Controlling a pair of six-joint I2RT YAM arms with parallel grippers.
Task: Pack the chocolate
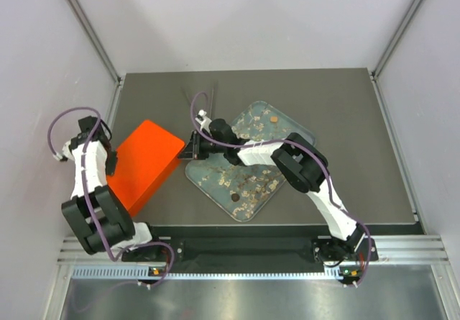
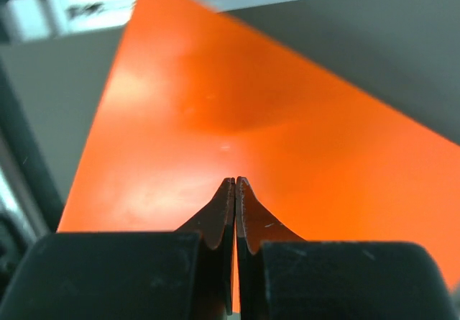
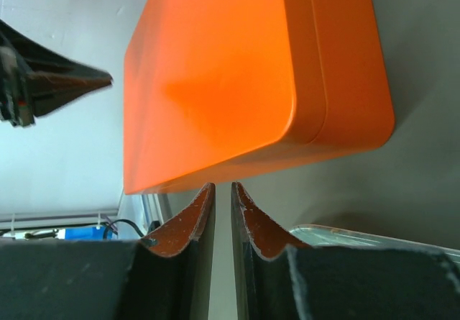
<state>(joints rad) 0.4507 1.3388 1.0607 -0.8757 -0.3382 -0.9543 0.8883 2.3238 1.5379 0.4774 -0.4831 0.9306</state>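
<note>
A closed orange box (image 1: 147, 165) lies at the table's left. It fills the left wrist view (image 2: 287, 140) and shows in the right wrist view (image 3: 237, 75). A square caramel-brown chocolate (image 1: 274, 119) and a dark one (image 1: 236, 197) lie on the blue-green tray (image 1: 298, 129) among pale flakes. My left gripper (image 1: 111, 163) is at the box's left edge; it is shut and empty, its tips over the lid (image 2: 236, 180). My right gripper (image 1: 192, 147) is beside the box's right side, low over the table. Its jaws (image 3: 222, 185) are shut but for a narrow slit and hold nothing.
The blue-green tray's corner (image 3: 359, 235) lies just right of my right fingers. My left gripper's dark fingers (image 3: 57, 83) show beyond the box in the right wrist view. Grey walls enclose the dark table (image 1: 345, 104) on three sides.
</note>
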